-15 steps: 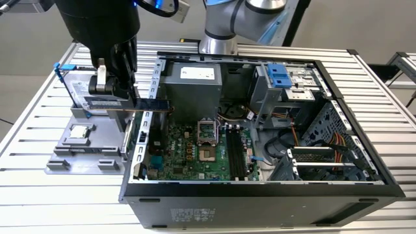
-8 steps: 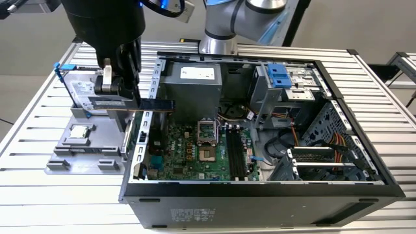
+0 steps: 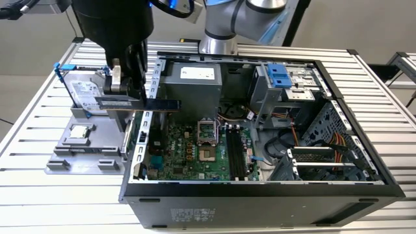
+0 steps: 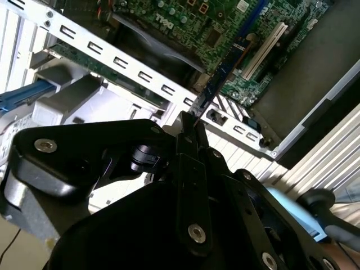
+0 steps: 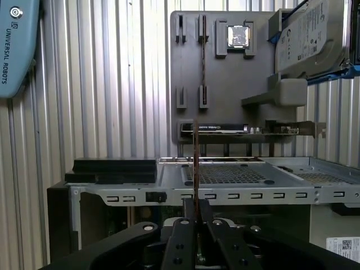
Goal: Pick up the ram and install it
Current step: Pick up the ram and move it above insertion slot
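Observation:
The ram is a slim bluish stick held level in the air over the open computer case's wall, at the exterior view's left. My gripper is shut on it from above. Both wrist views show the ram edge-on, as a thin blue strip and a thin line rising out of the closed fingertips. The black motherboard slots lie lower down and toward the exterior view's right, apart from the stick.
The open case lies on a slatted metal table. Inside it are a power supply, a CPU socket and a drive cage with a blue latch. A grey holder carries a hard drive and a small square chip.

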Robot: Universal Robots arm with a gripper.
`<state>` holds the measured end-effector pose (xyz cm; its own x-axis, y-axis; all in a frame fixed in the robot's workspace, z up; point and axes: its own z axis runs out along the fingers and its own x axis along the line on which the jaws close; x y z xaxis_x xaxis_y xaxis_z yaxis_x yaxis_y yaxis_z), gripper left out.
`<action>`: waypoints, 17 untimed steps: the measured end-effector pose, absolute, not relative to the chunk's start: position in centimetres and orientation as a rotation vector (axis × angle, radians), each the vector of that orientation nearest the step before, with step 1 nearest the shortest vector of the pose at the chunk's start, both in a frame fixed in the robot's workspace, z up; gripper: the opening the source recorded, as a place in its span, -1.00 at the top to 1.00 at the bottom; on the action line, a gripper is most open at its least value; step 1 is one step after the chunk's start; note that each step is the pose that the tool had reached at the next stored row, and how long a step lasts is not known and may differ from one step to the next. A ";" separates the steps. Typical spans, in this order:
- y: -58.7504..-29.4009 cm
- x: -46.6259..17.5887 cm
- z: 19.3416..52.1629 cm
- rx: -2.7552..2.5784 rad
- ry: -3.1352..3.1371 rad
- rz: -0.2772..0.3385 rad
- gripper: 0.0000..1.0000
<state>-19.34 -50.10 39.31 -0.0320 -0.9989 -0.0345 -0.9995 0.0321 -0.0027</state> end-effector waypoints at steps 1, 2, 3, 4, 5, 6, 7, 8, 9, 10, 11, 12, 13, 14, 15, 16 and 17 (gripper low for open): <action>-50.1 -19.2 39.3 -2.167 2.237 0.034 1.00; -50.1 -19.1 39.3 -2.167 2.238 0.034 1.00; -50.1 -19.0 39.3 -2.167 2.238 0.034 1.00; -50.1 -18.8 39.3 -2.167 2.238 0.034 1.00; -50.1 -18.7 39.3 -2.167 2.238 0.034 1.00; -50.1 -18.6 39.3 -2.167 2.237 0.034 1.00; -50.1 -18.5 39.3 -2.167 2.237 0.034 1.00; -50.1 -18.4 39.3 -2.167 2.237 0.034 1.00; -50.1 -18.3 39.3 -2.167 2.237 0.034 1.00; -50.1 -18.2 39.3 -2.167 2.237 0.034 1.00; -50.1 -18.0 39.3 -2.167 2.237 0.034 1.00; -50.1 -17.9 39.3 -2.167 2.237 0.034 1.00; -50.1 -17.8 39.3 -2.167 2.237 0.035 1.00; -50.1 -17.7 39.3 -2.167 2.237 0.034 1.00; -50.1 -17.4 39.3 -2.167 2.237 0.035 1.00; -50.1 -17.2 39.3 -2.167 2.237 0.035 1.00; -50.1 -17.1 39.3 -2.167 2.237 0.035 1.00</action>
<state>-17.10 -50.10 39.32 -0.0318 -0.9989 -0.0344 -0.9995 0.0319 -0.0024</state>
